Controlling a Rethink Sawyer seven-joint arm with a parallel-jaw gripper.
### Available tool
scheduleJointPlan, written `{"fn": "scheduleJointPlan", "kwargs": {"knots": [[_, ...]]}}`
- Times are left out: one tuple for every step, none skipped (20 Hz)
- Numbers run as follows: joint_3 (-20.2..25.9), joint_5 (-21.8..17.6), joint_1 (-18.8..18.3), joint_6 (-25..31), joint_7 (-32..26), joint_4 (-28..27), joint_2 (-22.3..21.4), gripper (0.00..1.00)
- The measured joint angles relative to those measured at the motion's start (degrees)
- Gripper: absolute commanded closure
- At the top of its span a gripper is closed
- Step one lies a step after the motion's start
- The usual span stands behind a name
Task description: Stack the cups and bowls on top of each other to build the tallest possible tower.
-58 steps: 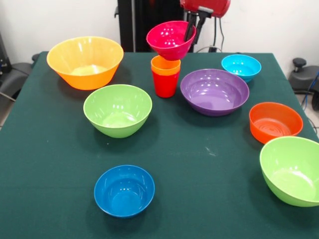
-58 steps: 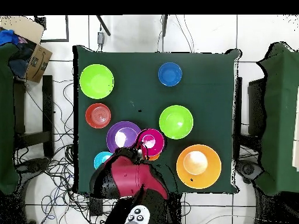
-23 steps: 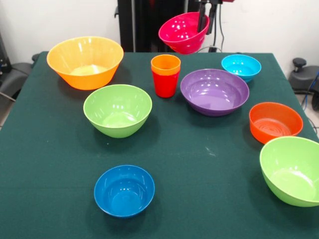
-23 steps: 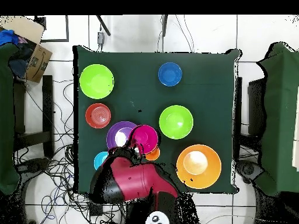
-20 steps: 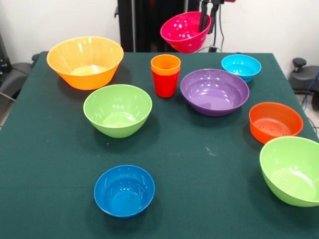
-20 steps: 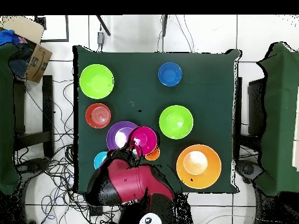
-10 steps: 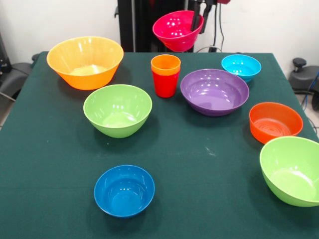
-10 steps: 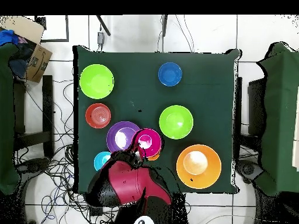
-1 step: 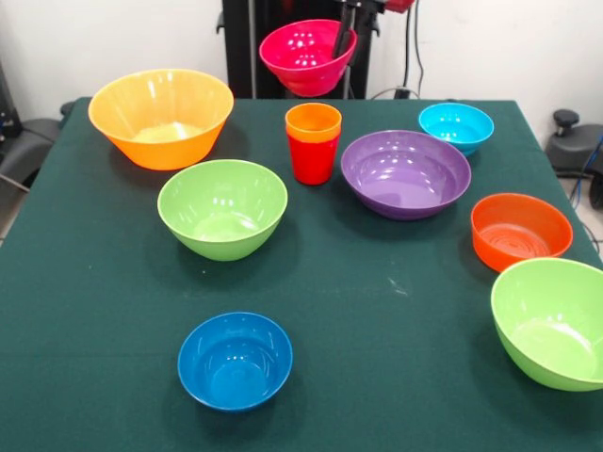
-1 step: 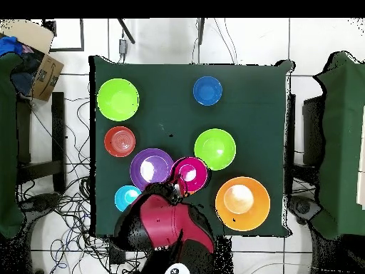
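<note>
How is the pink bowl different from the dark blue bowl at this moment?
The pink bowl hangs in the air, held at its rim by the gripper; the dark blue bowl rests on the table. The pink bowl tilts; the dark blue bowl sits level. Both are glossy, round and empty.

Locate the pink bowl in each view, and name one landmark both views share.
Front view: pink bowl held aloft at top centre, above and behind the stacked cups.
Overhead view: pink bowl at lower centre, just above the arm.
Shared landmark: the purple bowl beside it.
</note>
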Motion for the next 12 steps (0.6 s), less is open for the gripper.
{"fn": "scheduleJointPlan", "kwargs": {"knots": [[-0.2,0.0,0.1,0.0,0.0,-0.1,0.1,1.0],[-0.5,0.0,0.2,0.0,0.0,-0.1,0.3,1.0],[-1.0,0.0,0.4,0.0,0.0,-0.3,0.7,1.0],[-1.1,0.0,0.4,0.0,0.0,-0.4,0.9,1.0],[-1.2,0.0,0.5,0.0,0.0,-0.4,1.0,1.0],[-1.4,0.0,0.6,0.0,0.0,-0.6,1.4,1.0],[-1.7,0.0,0.8,0.0,0.0,-0.8,1.8,1.0],[-1.8,0.0,0.9,0.0,0.0,-0.8,1.9,1.0],[-1.9,0.0,1.0,0.0,0.0,-0.9,2.1,1.0],[-2.0,0.0,1.1,0.0,0.0,-1.0,2.3,1.0],[-2.3,0.0,1.4,0.0,0.0,-1.2,2.8,1.0],[-2.5,0.0,1.5,0.0,0.0,-1.4,3.2,1.0]]}}
